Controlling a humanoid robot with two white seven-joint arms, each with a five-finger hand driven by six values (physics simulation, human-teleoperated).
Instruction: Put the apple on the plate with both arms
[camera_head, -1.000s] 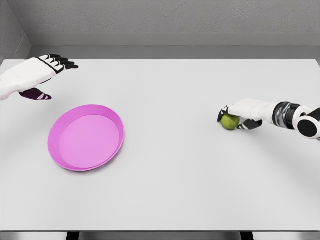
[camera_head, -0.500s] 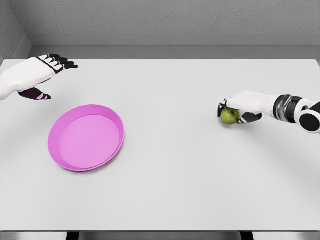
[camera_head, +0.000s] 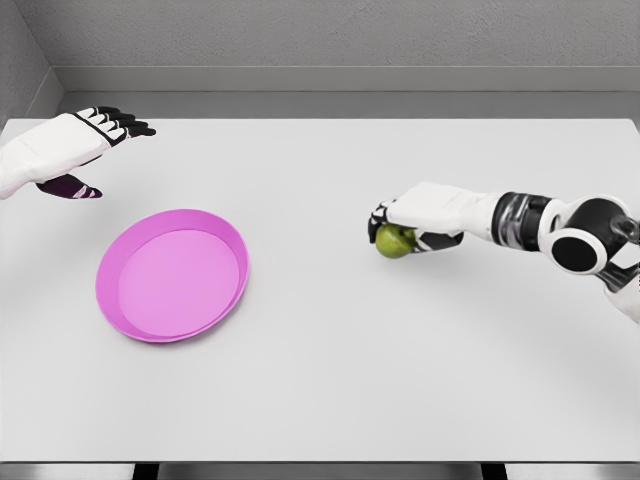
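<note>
- Right of centre, my right hand (camera_head: 420, 215) has its fingers curled over the green apple (camera_head: 394, 241), grasping it from above; whether the fruit is just clear of the surface or skimming it, I cannot tell.
- Off to the far left, my left hand (camera_head: 68, 150) hovers with fingers extended and relaxed, holding nothing, behind the pink plate (camera_head: 172, 275).
- Apple and plate are well apart, with bare tabletop between them, so I judge the carry or handover is not yet done.
- My worry: the grasp covers mostly the top of the apple, so a quick sweep could let it roll out and away across the smooth top.
- If a handover is meant, a mistimed release could drop it short of the plate's raised rim.
- Underneath is a plain white table (camera_head: 330, 380), matte and featureless, backed by a grey wall (camera_head: 330, 35).
</note>
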